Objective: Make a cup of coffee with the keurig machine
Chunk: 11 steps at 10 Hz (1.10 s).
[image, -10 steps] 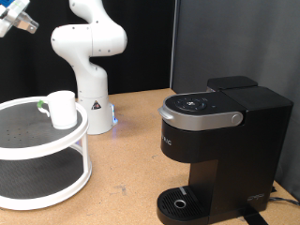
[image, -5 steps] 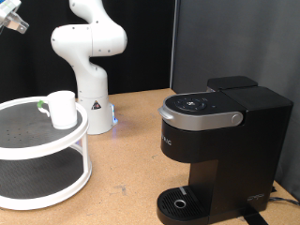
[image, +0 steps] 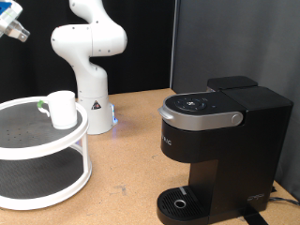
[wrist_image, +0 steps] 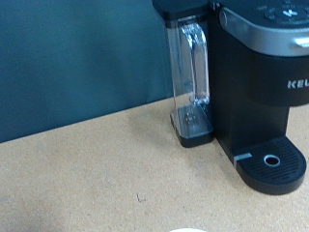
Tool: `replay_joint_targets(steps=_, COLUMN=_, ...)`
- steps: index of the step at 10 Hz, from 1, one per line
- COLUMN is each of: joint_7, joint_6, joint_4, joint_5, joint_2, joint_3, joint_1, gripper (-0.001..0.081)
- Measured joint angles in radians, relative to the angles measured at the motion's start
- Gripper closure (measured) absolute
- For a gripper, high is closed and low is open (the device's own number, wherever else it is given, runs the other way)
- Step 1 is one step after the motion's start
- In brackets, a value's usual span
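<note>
I see the pincer high in the frame's upper left; I cannot tell its opening. The cup sits on the white tiered tray at left, the keurig machine at lower right, lid down, drip base bare. I'd descend squarely over the cup, minding the tray rim; open bench lies between.

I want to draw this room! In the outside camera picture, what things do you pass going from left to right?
White two-tier round stand → the cup on its top tier → the white robot arm → the keurig machine.
</note>
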Motion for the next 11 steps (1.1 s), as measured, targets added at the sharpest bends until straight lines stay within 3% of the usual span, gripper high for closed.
replay_joint_targets(steps=11, joint_7=-0.156, joint_6=0.194, joint_4=-0.116, joint_5=-0.015, joint_2=0.143, joint_3=-0.033, joint_1=0.005, gripper=0.0805)
